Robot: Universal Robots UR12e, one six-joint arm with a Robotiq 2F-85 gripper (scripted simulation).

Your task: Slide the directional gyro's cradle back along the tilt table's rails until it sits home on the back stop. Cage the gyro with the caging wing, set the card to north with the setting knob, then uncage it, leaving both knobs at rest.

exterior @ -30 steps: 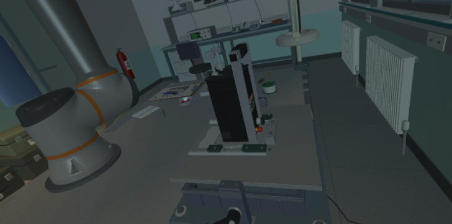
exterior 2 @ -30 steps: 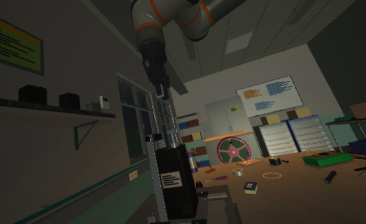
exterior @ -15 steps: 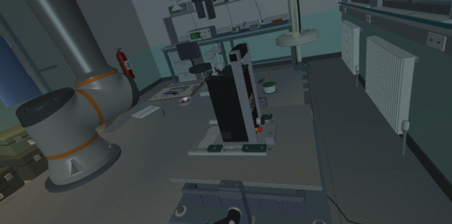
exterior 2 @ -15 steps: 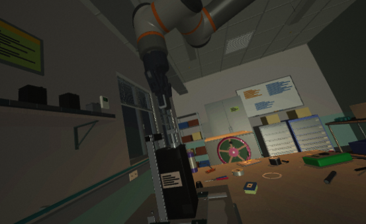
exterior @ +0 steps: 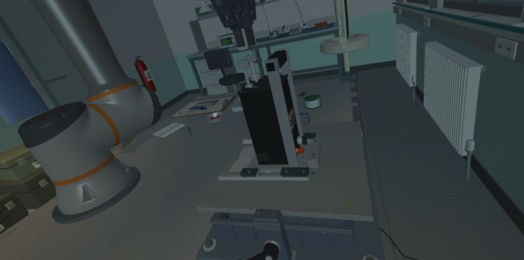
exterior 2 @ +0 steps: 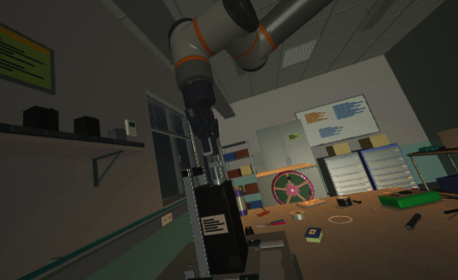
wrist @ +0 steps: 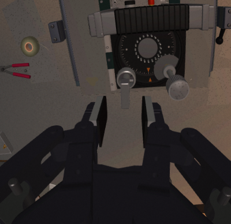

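On the tilt table [exterior: 271,170] in the middle of the bench, the black directional gyro [exterior: 264,122] stands nearly upright in its cradle against the grey rails [exterior: 280,107]. Its round card face [wrist: 148,61] points up at the wrist camera, with the caging wing [wrist: 126,81] at lower left and the knurled setting knob [wrist: 177,87] at lower right. My gripper [wrist: 123,117] hangs straight above the gyro's face, over the caging wing. It is partly open and holds nothing. A ribbed black bar [wrist: 151,19] crosses the top of the face.
The tilt table's upright rail frame [exterior 2: 195,215] rises beside the gyro, close under the gripper [exterior: 245,40]. Red-handled pliers [wrist: 16,71] and a tape roll [wrist: 30,46] lie on the bench to one side. A green solder spool [exterior: 312,101] sits behind the table.
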